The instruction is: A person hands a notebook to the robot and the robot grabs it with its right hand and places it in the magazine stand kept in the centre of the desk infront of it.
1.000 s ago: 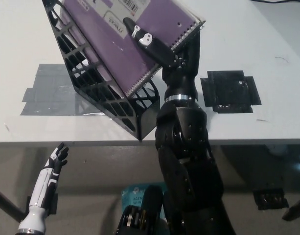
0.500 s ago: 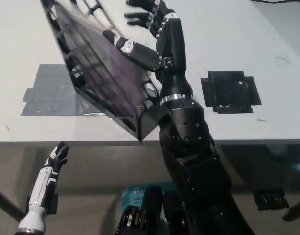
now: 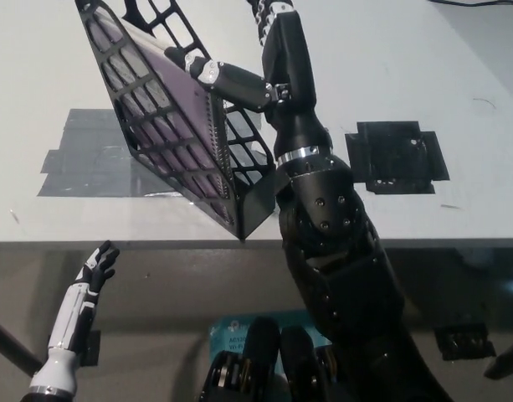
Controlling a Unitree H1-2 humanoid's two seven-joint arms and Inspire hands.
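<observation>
Head view: notebook [image 3: 168,126] sits inside magazine stand [image 3: 252,201] near front edge of desk [image 3: 423,92], mid-desk, leaning w/ stand's slant. Right hand [image 3: 264,59] above stand's open side, fingers spread, one lying against notebook's spiral edge, no grip. Left hand [image 3: 93,276] idle below desk's front edge, fingers apart. Step: placing looks done, release stage. Next: lift right hand clear w/o snagging stand.

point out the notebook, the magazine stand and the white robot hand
notebook [image 3: 160,117], head view, purple cover seen through the stand's grid
magazine stand [image 3: 254,199], head view, solid black front end
white left robot hand [image 3: 95,270], head view, middle of the hand, below the desk edge
</observation>
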